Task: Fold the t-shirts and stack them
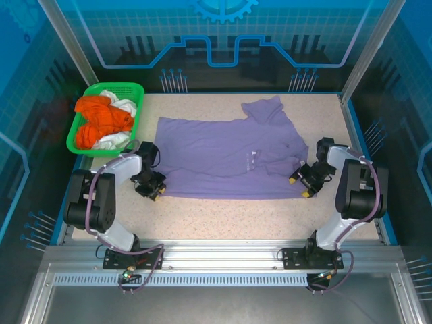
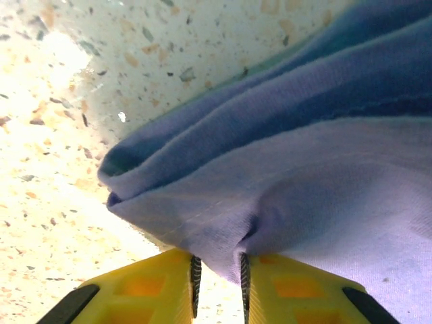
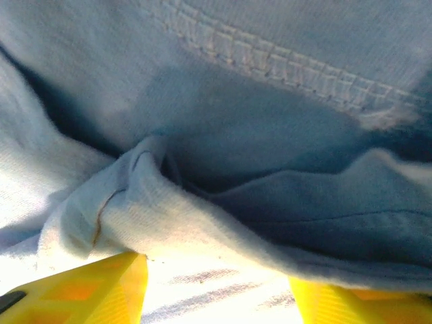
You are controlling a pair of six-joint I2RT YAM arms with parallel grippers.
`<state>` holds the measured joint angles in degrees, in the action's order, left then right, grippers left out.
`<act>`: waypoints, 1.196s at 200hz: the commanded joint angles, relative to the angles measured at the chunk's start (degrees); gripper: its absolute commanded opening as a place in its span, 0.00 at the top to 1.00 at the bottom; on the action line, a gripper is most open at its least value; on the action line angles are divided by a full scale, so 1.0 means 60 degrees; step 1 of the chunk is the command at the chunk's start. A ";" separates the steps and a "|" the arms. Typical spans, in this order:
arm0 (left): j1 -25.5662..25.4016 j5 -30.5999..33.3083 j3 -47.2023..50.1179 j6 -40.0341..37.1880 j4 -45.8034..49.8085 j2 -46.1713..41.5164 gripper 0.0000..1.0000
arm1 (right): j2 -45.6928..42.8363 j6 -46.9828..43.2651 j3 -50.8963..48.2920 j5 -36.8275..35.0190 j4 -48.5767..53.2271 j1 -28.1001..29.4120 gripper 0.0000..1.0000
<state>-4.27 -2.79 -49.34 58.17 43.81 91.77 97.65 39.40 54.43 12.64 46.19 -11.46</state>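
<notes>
Top view: we see lavender t-shirt (image 1: 229,158) spread on table (image 1: 223,216), left gripper (image 1: 152,190) at near-left corner, right gripper (image 1: 303,183) at near-right edge; orange t-shirts (image 1: 100,121) in green basket (image 1: 137,89).
Left wrist: fingers (image 2: 148,287) part open around shirt fold.
Right wrist: fingers (image 3: 94,290) spread wide, cloth bunched ahead.

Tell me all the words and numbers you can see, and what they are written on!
Small white lettering on the chest of the purple t-shirt: too small to read from the top view.
The green basket and the table: no words or numbers to be seen.
</notes>
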 commanded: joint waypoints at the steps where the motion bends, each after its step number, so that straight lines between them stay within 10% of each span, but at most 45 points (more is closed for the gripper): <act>1: 0.0259 0.1264 0.0403 -0.0098 0.0877 -0.0131 0.75 | 0.0046 -0.0441 -0.0613 -0.1404 0.0157 -0.0406 0.38; 131: 0.0262 0.0912 0.1700 0.0188 0.2950 -0.4024 0.73 | -0.2043 -0.0620 -0.2040 -0.1219 0.0917 -0.0438 0.33; 188: -0.0067 0.1328 -0.3426 -0.2163 0.3399 -0.2519 0.53 | -0.4257 0.1013 0.0680 -0.1373 0.0215 0.0106 0.15; 239: -0.0346 0.0911 -0.8940 -0.3668 0.3059 0.2308 0.37 | -0.0727 -0.0123 0.4767 -0.1959 -0.2043 0.1252 0.16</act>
<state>-5.93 3.62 -91.98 42.61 61.67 93.56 80.86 42.70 73.41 2.83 40.93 -6.39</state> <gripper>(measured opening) 0.609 0.850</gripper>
